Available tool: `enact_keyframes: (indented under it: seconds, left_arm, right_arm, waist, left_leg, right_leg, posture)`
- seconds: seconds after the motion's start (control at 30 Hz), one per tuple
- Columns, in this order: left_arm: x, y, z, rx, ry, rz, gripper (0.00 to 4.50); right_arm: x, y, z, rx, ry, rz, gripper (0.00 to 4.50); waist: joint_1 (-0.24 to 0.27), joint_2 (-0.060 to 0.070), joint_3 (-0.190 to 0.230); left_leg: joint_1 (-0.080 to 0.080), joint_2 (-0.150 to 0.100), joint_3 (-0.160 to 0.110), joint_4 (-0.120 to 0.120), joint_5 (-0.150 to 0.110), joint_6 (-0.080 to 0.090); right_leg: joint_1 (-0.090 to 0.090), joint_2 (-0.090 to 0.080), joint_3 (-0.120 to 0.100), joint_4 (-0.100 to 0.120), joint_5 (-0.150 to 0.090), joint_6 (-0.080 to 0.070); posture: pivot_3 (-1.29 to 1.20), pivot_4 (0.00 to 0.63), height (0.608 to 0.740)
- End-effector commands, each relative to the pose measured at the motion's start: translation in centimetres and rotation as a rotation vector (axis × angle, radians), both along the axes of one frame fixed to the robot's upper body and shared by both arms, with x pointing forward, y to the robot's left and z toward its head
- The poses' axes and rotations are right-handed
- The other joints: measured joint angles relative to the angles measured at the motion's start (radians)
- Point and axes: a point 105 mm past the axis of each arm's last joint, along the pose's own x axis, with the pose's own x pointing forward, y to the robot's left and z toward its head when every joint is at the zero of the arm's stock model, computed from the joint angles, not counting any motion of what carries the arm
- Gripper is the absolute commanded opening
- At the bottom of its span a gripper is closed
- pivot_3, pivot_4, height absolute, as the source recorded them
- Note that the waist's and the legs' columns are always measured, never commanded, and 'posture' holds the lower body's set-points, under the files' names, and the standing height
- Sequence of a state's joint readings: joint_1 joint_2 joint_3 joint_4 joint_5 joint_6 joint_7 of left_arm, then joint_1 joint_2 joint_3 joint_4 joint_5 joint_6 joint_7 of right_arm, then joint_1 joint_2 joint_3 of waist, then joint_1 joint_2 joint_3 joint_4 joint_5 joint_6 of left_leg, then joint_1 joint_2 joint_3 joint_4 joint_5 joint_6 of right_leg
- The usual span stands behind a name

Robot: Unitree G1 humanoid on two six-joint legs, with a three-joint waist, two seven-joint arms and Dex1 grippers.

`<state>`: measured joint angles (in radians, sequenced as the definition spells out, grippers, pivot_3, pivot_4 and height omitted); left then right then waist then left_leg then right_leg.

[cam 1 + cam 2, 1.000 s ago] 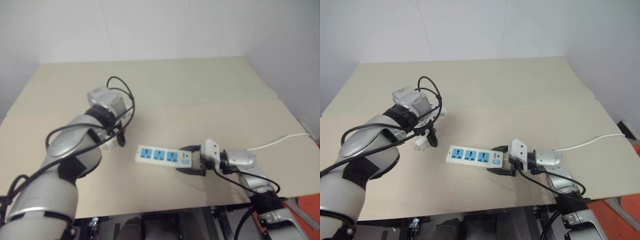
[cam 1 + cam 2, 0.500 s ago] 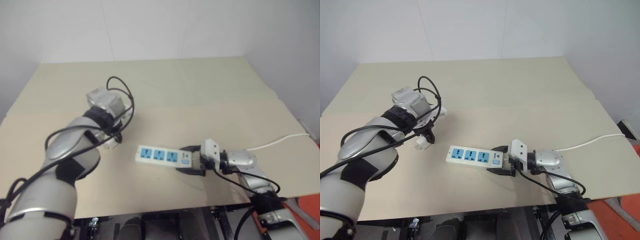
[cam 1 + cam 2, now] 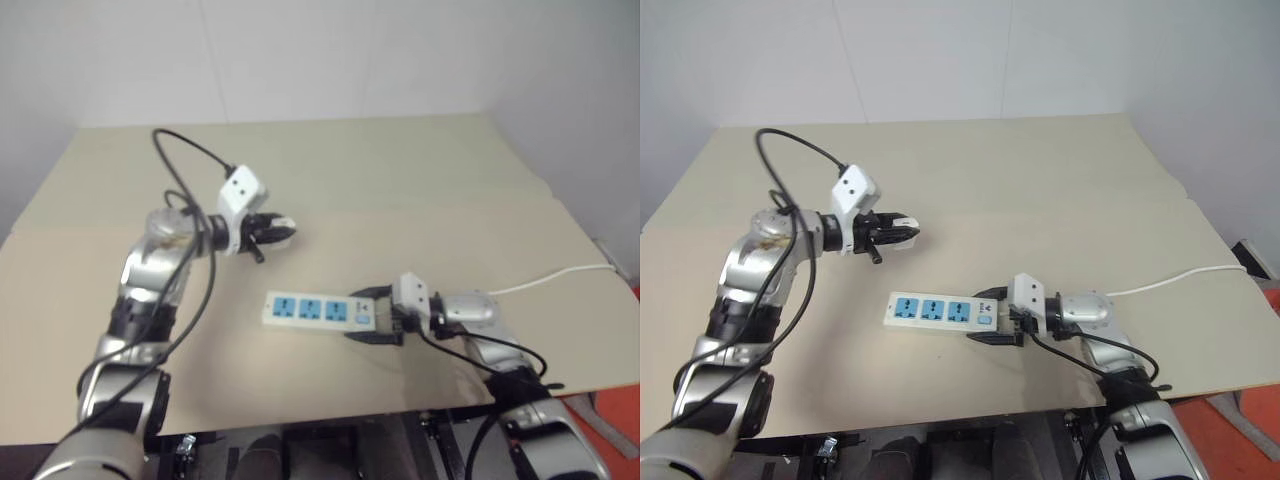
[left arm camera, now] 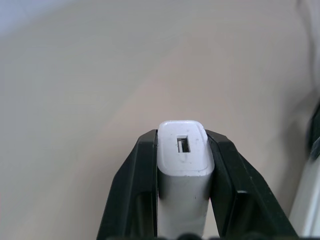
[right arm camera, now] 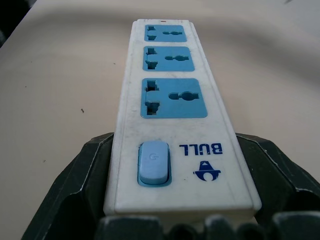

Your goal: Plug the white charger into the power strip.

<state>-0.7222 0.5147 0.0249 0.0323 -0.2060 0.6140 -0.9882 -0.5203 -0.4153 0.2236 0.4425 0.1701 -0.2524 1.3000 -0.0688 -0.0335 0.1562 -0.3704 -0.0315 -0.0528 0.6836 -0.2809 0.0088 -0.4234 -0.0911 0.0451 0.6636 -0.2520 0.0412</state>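
My left gripper hangs above the table's left half, pointing roughly level toward the right. It is shut on the white charger, whose rounded end with a small slot sticks out between the black fingers. The power strip lies flat on the table to the lower right of it, its three blue socket faces up. My right gripper is shut on the strip's switch end, with one finger pressed against each long side.
The strip's thin white cord runs off the table's right edge. The beige table stretches back to a white wall. Its front edge lies close below the strip.
My left gripper shut on the charger, lifted it off the table and swung from pointing down to pointing level toward the right. The right gripper nudged the strip slightly to the left.
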Motion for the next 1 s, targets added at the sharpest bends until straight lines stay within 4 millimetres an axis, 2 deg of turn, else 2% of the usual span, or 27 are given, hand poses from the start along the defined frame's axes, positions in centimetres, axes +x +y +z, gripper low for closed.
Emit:
enact_keyframes:
  seconds: [0.03,0.13,0.23,0.43,0.63,1.0]
  left_arm:
    - [-2.8,-1.0,2.3,-0.104,-0.026,-0.172,1.02]
    - [-4.8,-1.6,2.2,-0.186,0.083,-0.323,1.02]
    - [-6.5,-2.6,2.3,-0.26,0.098,-0.43,1.02]
    - [-8.8,-4.0,-0.5,-0.252,0.084,-0.572,1.02]
    - [-9.0,-4.2,-3.9,-0.216,0.094,-0.58,1.02]
    - [-7.1,-3.7,-6.3,-0.162,0.026,-0.519,1.02]
  right_arm:
    - [0.4,1.9,-0.5,-0.026,-0.006,0.073,3.41]
    - [0.8,2.6,-0.6,-0.044,-0.014,0.118,3.41]
    - [0.6,3.2,-0.8,-0.06,-0.008,0.168,3.41]
    - [0.6,3.8,-1.2,-0.063,0.009,0.188,3.41]
    - [0.7,3.8,-1.4,-0.058,0.01,0.171,3.41]
    - [0.7,3.2,-1.5,-0.057,0.008,0.144,3.41]
  waist:
    - [-0.003,0.0,0.0]
    - [-0.004,0.0,0.0]
    - [-0.005,0.0,0.0]
    - [-0.01,0.0,0.0]
    - [-0.01,0.001,-0.001]
    - [-0.004,0.001,-0.001]
  left_leg:
    - [0.001,0.0,0.0,0.0,0.0,0.0]
    - [0.003,0.0,0.0,0.0,0.0,0.0]
    - [0.003,0.001,0.0,0.0,0.0,0.0]
    - [0.003,0.003,0.001,0.0,0.0,-0.001]
    - [0.004,0.005,0.001,0.0,0.001,-0.002]
    - [0.006,0.007,0.002,-0.001,0.001,-0.001]
  right_leg:
    - [0.001,0.0,0.0,0.0,0.0,0.0]
    - [0.002,0.001,0.0,0.001,0.001,0.0]
    - [0.002,0.001,0.0,0.001,0.002,-0.001]
    - [0.002,0.003,0.0,0.0,0.002,-0.001]
    - [0.003,0.004,0.0,0.0,0.004,-0.003]
    - [0.003,0.006,0.0,0.0,0.005,-0.005]
  posture:
    - [0.0,0.15,0.74]
    - [0.0,0.15,0.74]
    - [0.0,0.15,0.74]
    - [0.0,0.15,0.74]
    - [0.0,0.15,0.74]
    - [0.0,0.15,0.74]
